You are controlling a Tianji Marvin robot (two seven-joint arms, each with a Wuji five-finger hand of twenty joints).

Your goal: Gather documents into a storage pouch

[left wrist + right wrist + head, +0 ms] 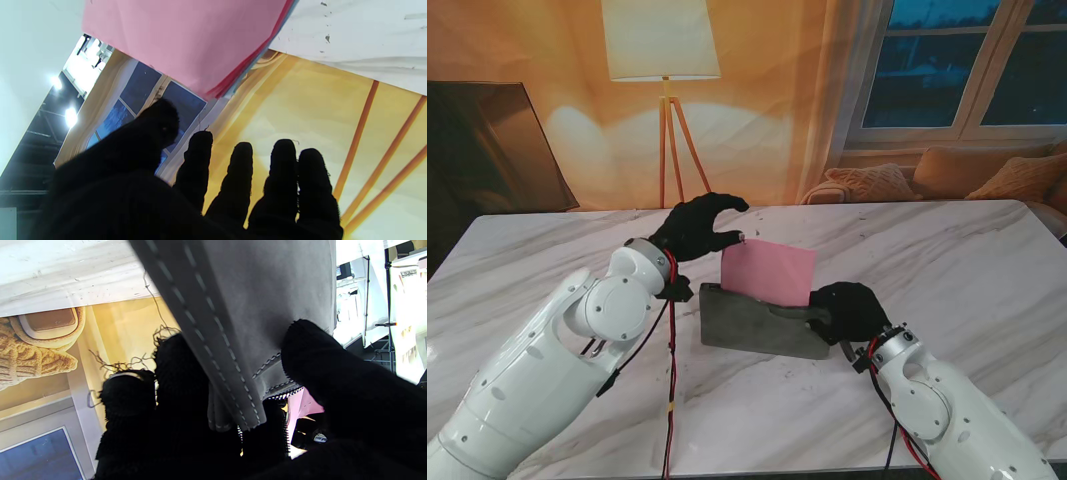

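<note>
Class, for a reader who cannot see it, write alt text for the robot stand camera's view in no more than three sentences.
A pink stack of documents stands half-inserted in a grey storage pouch on a white marble table. The black-gloved right hand grips the pouch's right end, while the left hand, fingers apart, is close to the documents' upper left corner.

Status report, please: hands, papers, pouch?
Left hand open, beside papers. Right hand shut on pouch. Papers partly in pouch. Nothing in the way.

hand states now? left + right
Left hand: open, fingers spread beside the pink papers, not gripping.
Right hand: shut on the grey pouch.
</note>
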